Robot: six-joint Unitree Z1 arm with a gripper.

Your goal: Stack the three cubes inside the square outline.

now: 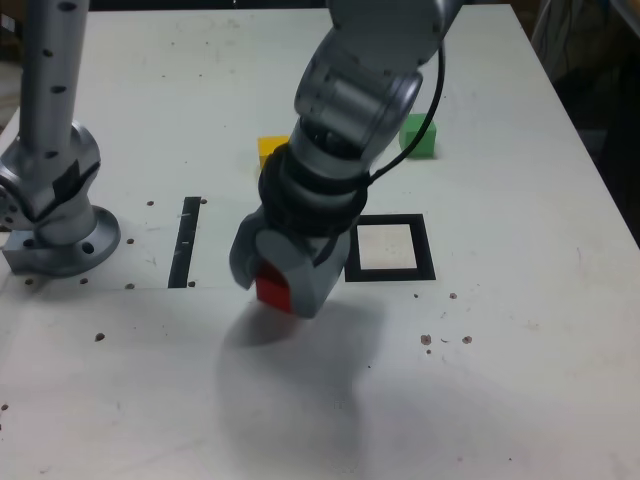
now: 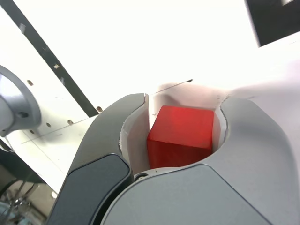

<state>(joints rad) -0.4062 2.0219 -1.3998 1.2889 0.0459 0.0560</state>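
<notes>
- Black-framed, the square outline point(image 1: 391, 247) has nothing on its pale centre.
- Three cubes show: one red cube point(image 1: 273, 289), one yellow cube point(image 1: 270, 150), one green cube point(image 1: 419, 136).
- The gripper point(image 1: 280, 285) is clamped on the red one, over the white table point(image 1: 500, 380), just off the outline toward the exterior view's left.
- The arm hides most of the yellow cube; the gripper shells cover part of the red.
- One black strip point(image 1: 186, 241) lies beside the arm's base point(image 1: 60, 235).

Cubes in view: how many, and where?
3. Red cube sits gripped in the pincer, on the exterior view's left of the square outline. Yellow cube is partly behind the arm. Green cube sits farther back.
</notes>
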